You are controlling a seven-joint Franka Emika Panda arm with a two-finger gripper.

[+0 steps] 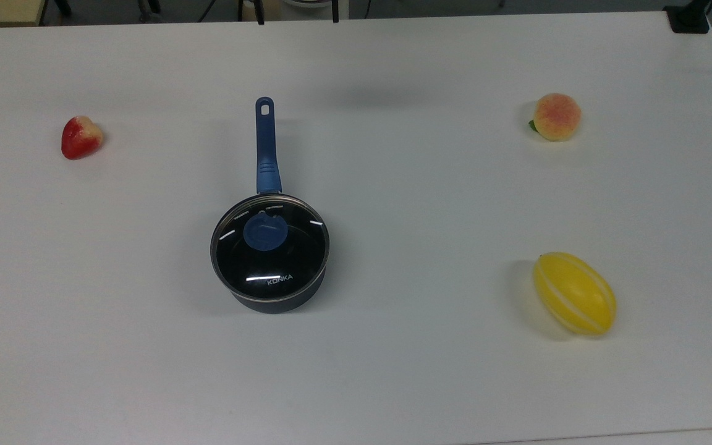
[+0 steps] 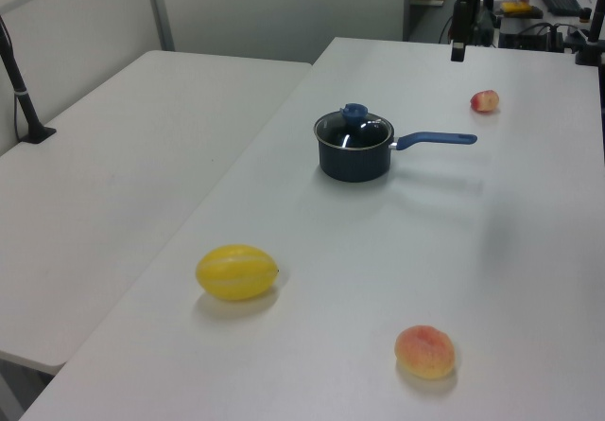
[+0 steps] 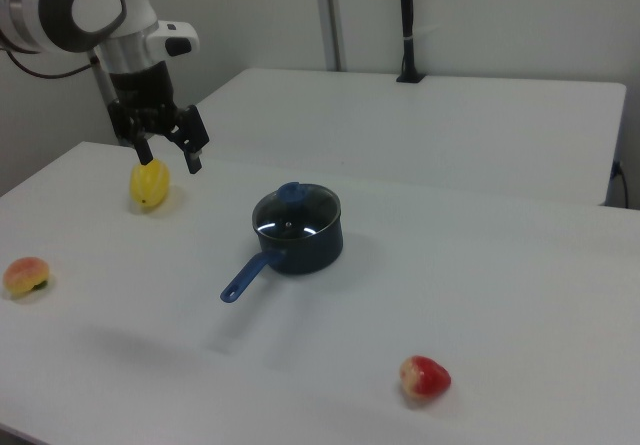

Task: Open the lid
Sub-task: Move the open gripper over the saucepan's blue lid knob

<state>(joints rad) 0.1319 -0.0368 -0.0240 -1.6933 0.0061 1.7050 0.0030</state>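
Lid [image 3: 296, 212] sits well apart from raised, spread end effector [image 3: 168, 155].

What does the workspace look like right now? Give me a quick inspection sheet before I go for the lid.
Surface: white table, flat, no spills seen.
Job's things: lid seated flat on the saucepan; its blue knob is free; the pan's handle points to the top view's upper edge.
Clutter: strawberry, peach and yellow melon, all well apart from the pan.
Grippers: gripper open, empty, raised above the table, off to the right view's left of the pan.
Cables: nothing seen on the table.
Surroundings: second white table alongside; black post at its far edge.
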